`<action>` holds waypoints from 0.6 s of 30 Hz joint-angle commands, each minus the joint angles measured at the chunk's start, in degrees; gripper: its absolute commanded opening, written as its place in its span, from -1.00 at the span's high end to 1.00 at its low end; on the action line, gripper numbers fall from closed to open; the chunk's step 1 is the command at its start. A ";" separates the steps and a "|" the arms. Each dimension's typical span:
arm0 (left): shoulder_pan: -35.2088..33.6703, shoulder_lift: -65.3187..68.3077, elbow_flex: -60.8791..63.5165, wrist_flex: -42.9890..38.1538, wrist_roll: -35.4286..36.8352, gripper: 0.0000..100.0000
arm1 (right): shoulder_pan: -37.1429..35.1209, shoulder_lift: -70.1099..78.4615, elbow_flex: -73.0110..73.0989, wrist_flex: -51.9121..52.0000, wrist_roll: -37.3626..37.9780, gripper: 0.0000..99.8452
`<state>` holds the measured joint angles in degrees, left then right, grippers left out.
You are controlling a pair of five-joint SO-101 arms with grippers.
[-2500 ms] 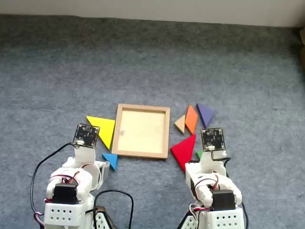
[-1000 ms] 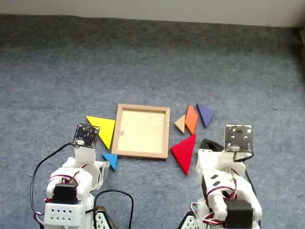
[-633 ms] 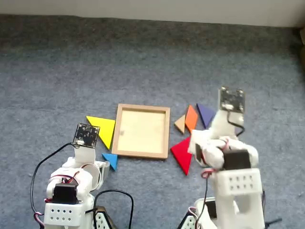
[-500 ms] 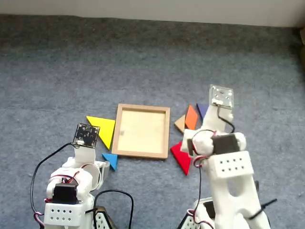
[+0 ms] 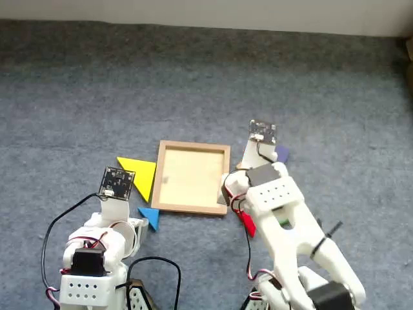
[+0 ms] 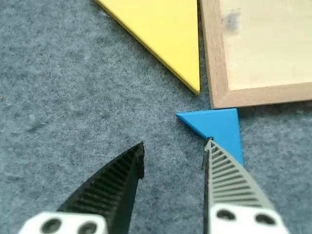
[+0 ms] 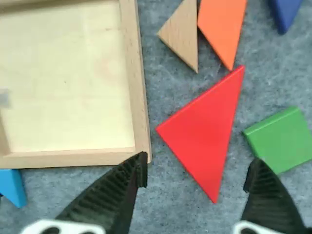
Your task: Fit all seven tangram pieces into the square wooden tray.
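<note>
The square wooden tray [image 5: 193, 144] lies with nothing in it. My left gripper [image 6: 174, 146] stands open just above the carpet, one finger beside the small blue triangle [image 6: 219, 124], near the tray's corner [image 6: 214, 73] and the big yellow triangle [image 6: 165, 34]. My right gripper [image 7: 197, 163] is open and hangs over the big red triangle [image 7: 204, 131], with the green square [image 7: 280, 139] at one side and the tray's rim [image 7: 139, 97] at the other. Farther off lie the wood-coloured triangle [image 7: 183, 31], the orange piece [image 7: 222, 22] and the purple triangle [image 7: 285, 9].
Grey carpet covers the table, with open room beyond the tray. In the high view the right arm [image 5: 271, 194] stretches over the red triangle [image 5: 246, 221], hiding most of it. The yellow triangle [image 5: 141, 173] and blue triangle [image 5: 150, 217] lie left of the tray.
The right arm has risen from its folded pose and swung forward and left, coming over the red triangle and covering the green square in the high view. The left arm has kept still.
</note>
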<state>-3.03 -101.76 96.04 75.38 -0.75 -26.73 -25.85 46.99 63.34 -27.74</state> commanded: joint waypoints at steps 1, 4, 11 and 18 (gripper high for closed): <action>-0.04 -2.24 1.10 0.35 0.62 0.59 | -0.75 5.85 -3.47 -4.44 -0.53 0.38; -0.04 -2.24 1.10 0.35 0.62 0.59 | -0.75 8.75 -3.65 -6.37 0.44 0.38; -0.04 -2.24 1.10 0.35 0.62 0.59 | -0.66 12.88 -3.56 -10.51 1.49 0.38; -0.04 -2.24 1.10 0.35 0.62 0.59 | -0.40 16.48 -3.65 -10.77 1.49 0.38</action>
<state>-3.03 -101.76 96.04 75.38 -0.75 -26.73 -10.64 46.11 53.23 -27.21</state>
